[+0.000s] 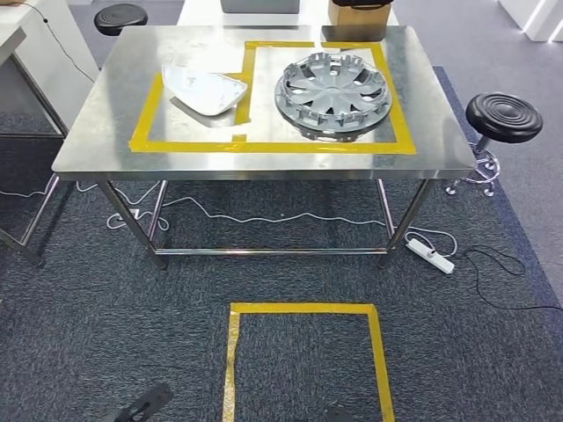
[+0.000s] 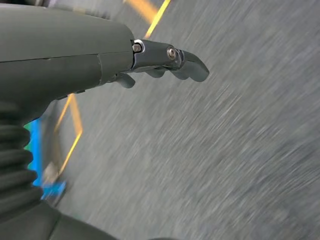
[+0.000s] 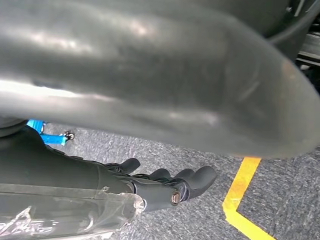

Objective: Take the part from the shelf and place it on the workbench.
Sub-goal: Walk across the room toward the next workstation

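A steel workbench (image 1: 99,154) stands ahead of me, marked with yellow tape. A silver wheel cover (image 1: 332,92) lies inside the right taped rectangle. To its left a white curved shell part (image 1: 202,88) rests across the tape of the left rectangle. My left hand (image 2: 166,62) hangs over the grey carpet, its fingers stretched out and holding nothing; the picture is streaked by motion. My right hand (image 3: 170,185) also hangs above the carpet, fingers apart and empty, close to a yellow tape corner (image 3: 236,202).
A yellow tape square (image 1: 305,352) marks the carpet in front of the bench. Black stools stand at the right (image 1: 503,117) and far left (image 1: 120,18). A power strip (image 1: 431,255) and cables lie under the bench. A cardboard box (image 1: 358,18) sits behind it.
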